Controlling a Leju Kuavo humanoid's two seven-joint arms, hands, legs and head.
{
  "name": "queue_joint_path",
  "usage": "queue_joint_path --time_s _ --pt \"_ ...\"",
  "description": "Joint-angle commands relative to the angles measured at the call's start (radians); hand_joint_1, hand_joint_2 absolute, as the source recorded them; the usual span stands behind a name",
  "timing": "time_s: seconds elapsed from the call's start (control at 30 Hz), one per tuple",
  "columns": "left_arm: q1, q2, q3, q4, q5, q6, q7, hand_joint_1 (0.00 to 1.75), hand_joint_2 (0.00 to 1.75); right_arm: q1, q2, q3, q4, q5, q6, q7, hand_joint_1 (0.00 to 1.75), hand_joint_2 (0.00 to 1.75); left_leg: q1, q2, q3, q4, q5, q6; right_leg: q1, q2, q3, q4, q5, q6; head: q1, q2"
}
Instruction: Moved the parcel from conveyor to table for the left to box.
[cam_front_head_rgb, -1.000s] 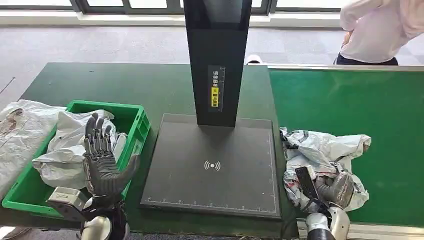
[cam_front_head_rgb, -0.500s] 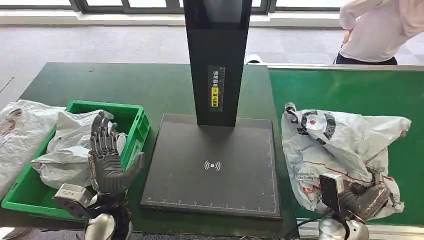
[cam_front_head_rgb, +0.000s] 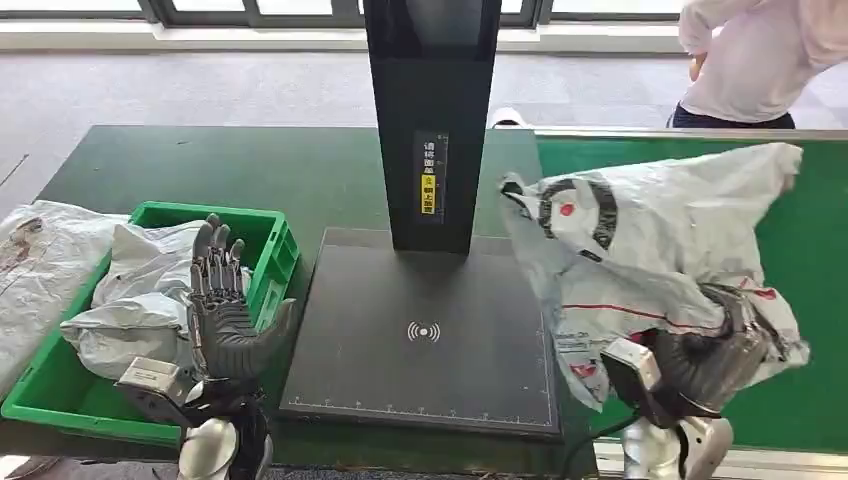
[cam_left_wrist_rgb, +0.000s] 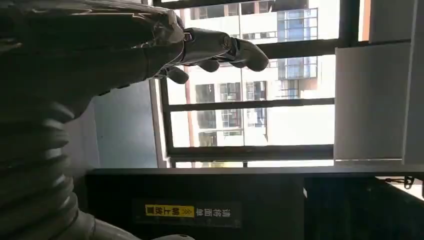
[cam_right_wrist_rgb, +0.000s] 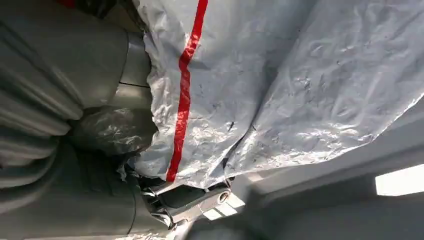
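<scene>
Above green conveyor (cam_front_head_rgb: 800, 330) right of bench (cam_front_head_rgb: 250, 165): right robot hand (cam_front_head_rgb: 715, 355) clamped on limp, crinkly, slippery-looking parcel (cam_front_head_rgb: 650, 240), best bunched low; left robot hand (cam_front_head_rgb: 225, 310) spread, empty.

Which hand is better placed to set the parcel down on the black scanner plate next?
Right. The right hand already grips the parcel, lifted beside the scanner plate. The left hand is raised, fingers apart and holding nothing, by the green crate.

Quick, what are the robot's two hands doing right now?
Left hand: open, fingers spread, holding nothing, raised beside the green crate.
Right hand: closed on the white parcel bag, holding it up off the conveyor.
</scene>
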Motion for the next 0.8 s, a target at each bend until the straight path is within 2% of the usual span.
queue_joint_path --time_s 0.03,0.07,0.1,0.17,0.33,0.37,0.4,0.57,0.8 --pt "-0.032 0.05 -0.065 0.049 0.019 0.02 0.002 0.0 1.75 -0.025 0.032 0.4 0.178 -0.029 0.002 0.007 1.75 1.75 0.001 0.003 0.004 -0.004 0.0 0.0 0.001 0.002 0.004 -0.003 0.001 -0.001 0.0 0.0" --pt "-0.035 0.047 -0.067 0.053 0.017 0.019 0.002 0.0 1.75 -0.027 0.034 0.4 0.19 -0.03 0.004 0.005 1.75 1.75 0.001 0.003 0.004 -0.003 0.0 0.0 0.002 0.002 0.004 -0.003 0.0 -0.001 0.0 0.0" --pt "-0.05 0.042 -0.066 0.068 0.014 0.018 0.002 0.0 1.75 -0.068 0.034 0.399 0.275 -0.044 0.002 0.005 1.75 1.75 0.001 0.003 0.005 -0.004 0.001 0.0 0.002 0.002 0.004 -0.004 0.001 -0.002 0.0 0.0" --pt "-0.053 0.033 -0.063 0.08 0.007 0.003 0.002 0.0 1.75 -0.178 0.031 0.432 0.52 -0.102 0.002 0.005 1.75 1.75 0.001 0.004 0.005 -0.004 0.001 -0.001 0.002 0.003 0.005 -0.004 0.001 -0.001 0.0 0.0" --pt "-0.056 0.03 -0.063 0.084 0.004 0.002 0.002 0.0 1.75 -0.199 0.032 0.44 0.551 -0.116 0.002 0.005 1.75 1.75 0.001 0.003 0.004 -0.004 0.002 -0.001 0.001 0.002 0.004 -0.003 0.001 -0.001 0.0 0.0" --pt "-0.055 0.029 -0.065 0.085 0.001 0.002 0.002 0.0 1.75 -0.245 0.034 0.464 0.669 -0.133 0.012 0.005 1.75 1.75 0.001 0.001 0.002 -0.003 0.001 -0.001 0.0 0.0 0.003 -0.001 0.001 -0.001 0.0 0.0" --pt "-0.054 0.028 -0.065 0.085 0.001 0.001 0.002 0.0 1.75 -0.252 0.034 0.473 0.686 -0.144 0.018 0.005 1.75 1.75 0.002 0.001 0.004 -0.004 0.001 -0.001 0.001 0.001 0.005 -0.003 0.001 -0.001 0.0 0.0" --pt "-0.057 0.02 -0.062 0.09 -0.008 -0.008 0.002 0.0 1.75 -0.313 0.034 0.574 0.841 -0.265 0.154 0.019 1.75 1.75 0.001 0.003 0.004 -0.003 0.001 -0.001 0.001 0.003 0.004 -0.002 0.001 -0.001 0.0 0.0" --pt "-0.065 0.018 -0.057 0.089 -0.009 -0.001 0.002 0.0 1.75 -0.358 0.034 0.626 0.93 -0.327 0.127 0.031 1.75 1.75 0.001 -0.001 0.002 -0.002 0.001 -0.001 0.001 -0.001 0.003 -0.001 0.0 -0.001 0.0 0.0"
